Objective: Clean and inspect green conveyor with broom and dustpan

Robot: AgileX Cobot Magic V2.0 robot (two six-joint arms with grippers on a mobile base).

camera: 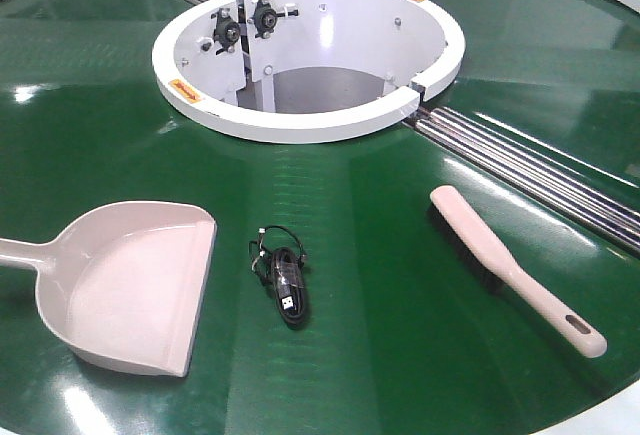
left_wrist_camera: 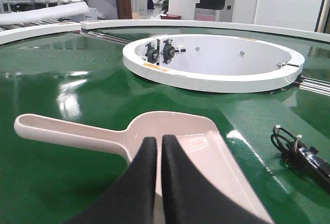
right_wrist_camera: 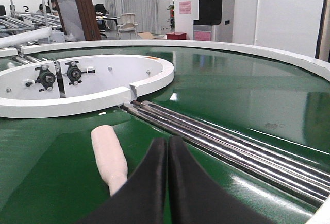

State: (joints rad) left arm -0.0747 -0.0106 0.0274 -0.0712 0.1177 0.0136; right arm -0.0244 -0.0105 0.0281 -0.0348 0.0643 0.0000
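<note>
The green conveyor [camera: 400,285] fills the front view, with its white central ring [camera: 300,115] and steel rollers [camera: 540,170]. The dustpan [camera: 135,290] lies at the front left, handle pointing left. The broom [camera: 505,260] lies at the front right, slotted handle end nearest. Neither gripper shows in the front view. In the left wrist view my left gripper [left_wrist_camera: 159,141] is shut and empty above the dustpan [left_wrist_camera: 206,147]. In the right wrist view my right gripper [right_wrist_camera: 167,142] is shut and empty, just right of the broom [right_wrist_camera: 109,159].
A coiled black cable [camera: 285,275] lies on the belt between dustpan and broom; it also shows in the left wrist view [left_wrist_camera: 301,154]. The conveyor's white outer rim [camera: 615,410] runs at the front right. Rollers [right_wrist_camera: 232,152] cross right of the right gripper.
</note>
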